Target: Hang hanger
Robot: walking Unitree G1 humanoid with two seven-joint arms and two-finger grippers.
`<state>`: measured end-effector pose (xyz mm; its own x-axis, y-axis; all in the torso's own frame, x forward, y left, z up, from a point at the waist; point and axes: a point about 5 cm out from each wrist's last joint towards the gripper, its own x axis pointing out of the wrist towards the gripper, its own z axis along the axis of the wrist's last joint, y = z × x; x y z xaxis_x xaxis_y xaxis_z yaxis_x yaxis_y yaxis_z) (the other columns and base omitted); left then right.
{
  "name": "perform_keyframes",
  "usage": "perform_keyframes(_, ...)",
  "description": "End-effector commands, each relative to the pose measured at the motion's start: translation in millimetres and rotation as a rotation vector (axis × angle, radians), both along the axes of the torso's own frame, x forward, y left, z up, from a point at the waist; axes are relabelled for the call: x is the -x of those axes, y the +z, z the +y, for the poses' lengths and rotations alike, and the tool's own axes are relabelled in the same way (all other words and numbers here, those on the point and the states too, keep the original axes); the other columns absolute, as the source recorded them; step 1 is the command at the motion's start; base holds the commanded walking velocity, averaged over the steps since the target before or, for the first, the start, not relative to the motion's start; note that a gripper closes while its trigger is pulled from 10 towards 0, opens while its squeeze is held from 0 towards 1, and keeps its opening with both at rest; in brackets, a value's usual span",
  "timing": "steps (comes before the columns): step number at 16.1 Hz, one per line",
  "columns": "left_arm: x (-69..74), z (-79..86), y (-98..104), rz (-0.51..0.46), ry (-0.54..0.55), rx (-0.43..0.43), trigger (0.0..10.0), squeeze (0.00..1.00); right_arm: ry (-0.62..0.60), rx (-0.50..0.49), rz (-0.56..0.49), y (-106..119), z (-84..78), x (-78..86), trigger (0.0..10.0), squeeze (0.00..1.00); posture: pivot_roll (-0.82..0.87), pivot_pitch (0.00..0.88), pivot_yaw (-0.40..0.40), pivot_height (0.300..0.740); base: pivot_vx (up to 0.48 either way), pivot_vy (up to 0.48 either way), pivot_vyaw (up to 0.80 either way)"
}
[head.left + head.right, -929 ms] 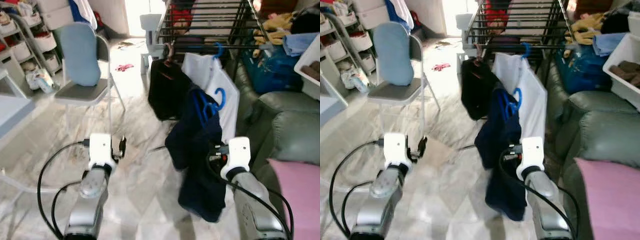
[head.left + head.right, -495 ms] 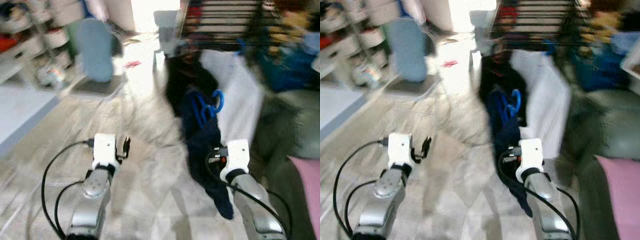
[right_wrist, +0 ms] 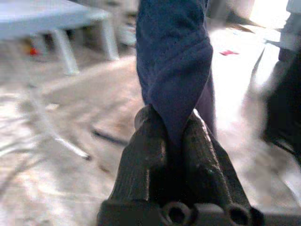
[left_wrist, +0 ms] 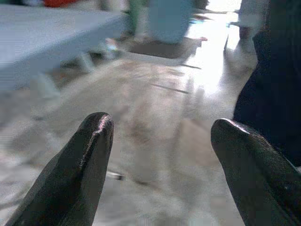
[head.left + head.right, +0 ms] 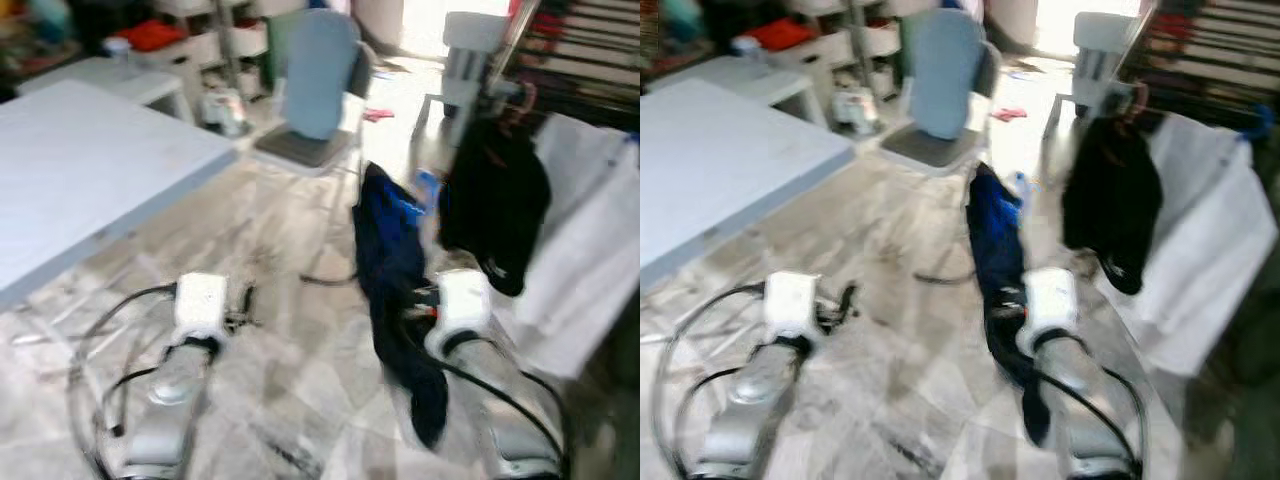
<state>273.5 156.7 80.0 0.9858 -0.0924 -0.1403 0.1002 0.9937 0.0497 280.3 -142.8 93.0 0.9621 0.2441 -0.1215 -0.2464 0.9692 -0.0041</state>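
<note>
Right gripper (image 3: 171,136), fingers clamped on navy garment (image 5: 392,260) carrying blue hanger (image 5: 418,195), moves away from drying rack (image 5: 575,55); left gripper (image 4: 160,141) spread idle; judged advice: steady hook before rail.

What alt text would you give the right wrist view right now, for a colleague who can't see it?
The right gripper has its two black fingers shut on a fold of dark blue garment that rises above them. Behind, blurred: pale marble floor and a light table's legs.
</note>
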Motion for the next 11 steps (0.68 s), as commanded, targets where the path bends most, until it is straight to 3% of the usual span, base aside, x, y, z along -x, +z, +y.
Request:
perform_keyframes(1, -0.5, -5.8, 3.1, -0.013, -0.016, 0.01, 10.0, 0.0, 0.009, 0.003, -0.054, 11.4, -1.7, -3.5, 10.0, 0.0, -0.1, 0.0, 0.034, 0.74, 0.0, 0.0, 0.8)
perform_keyframes(4, -0.4, -11.8, 8.3, -0.033, -0.072, 0.077, 10.0, 0.0, 0.025, 0.01, -0.062, 13.7, -0.7, -5.4, 10.0, 0.0, -0.1, 0.0, 0.029, 0.74, 0.0, 0.0, 0.8)
perform_keyframes(11, 2.7, -13.3, 3.7, -0.011, -0.087, 0.086, 10.0, 0.0, 0.079, 0.015, -0.079, 15.8, 8.4, -3.9, 10.0, 0.0, -0.1, 0.0, 0.027, 0.74, 0.0, 0.0, 0.8)
